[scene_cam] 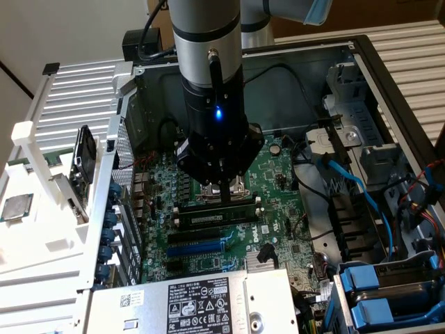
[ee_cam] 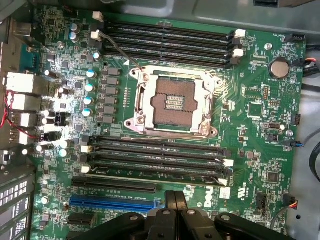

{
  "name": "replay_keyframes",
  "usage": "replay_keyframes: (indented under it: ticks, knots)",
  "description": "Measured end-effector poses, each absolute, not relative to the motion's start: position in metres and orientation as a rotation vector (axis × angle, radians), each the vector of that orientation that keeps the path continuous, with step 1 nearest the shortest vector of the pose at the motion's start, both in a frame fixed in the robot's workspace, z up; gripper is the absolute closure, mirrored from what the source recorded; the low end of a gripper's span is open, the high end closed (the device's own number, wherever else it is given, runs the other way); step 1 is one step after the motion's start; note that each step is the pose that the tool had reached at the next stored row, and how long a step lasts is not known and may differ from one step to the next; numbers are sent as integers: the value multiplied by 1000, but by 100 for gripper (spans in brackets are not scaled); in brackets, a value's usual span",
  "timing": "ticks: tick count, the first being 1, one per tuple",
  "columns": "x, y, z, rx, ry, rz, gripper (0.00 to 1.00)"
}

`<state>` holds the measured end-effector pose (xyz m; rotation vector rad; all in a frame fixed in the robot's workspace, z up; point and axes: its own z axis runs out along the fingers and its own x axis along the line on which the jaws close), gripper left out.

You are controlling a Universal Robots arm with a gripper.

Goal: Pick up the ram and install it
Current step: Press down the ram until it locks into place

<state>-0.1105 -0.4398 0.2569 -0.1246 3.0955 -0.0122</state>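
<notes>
- The gripper (scene_cam: 226,191) was seen closed, fingers pressed together, low over the green motherboard (scene_cam: 278,174) inside the open computer case (scene_cam: 389,90).
- The fingertips were held right at the top edge of the ram (scene_cam: 215,217), which was seated lengthwise in a black memory slot (scene_cam: 177,224) just below the empty processor socket (ee_cam: 172,102).
- In the wrist view, the closed gripper (ee_cam: 174,200) was placed near the rows of slots (ee_cam: 155,150).
- A silver processor chip (scene_cam: 15,207) was left on the white rack (scene_cam: 42,174), at the exterior view's left.

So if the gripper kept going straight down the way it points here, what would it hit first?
Probably the ram seated in the memory slot: the shut gripper points down right over it, seemingly touching or barely above; depth is unclear.
</notes>
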Motion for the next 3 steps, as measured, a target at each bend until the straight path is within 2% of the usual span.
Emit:
replay_keyframes:
  ticks: [3]
  knots:
    - [-111,-440,257,-125,3095,-12,89]
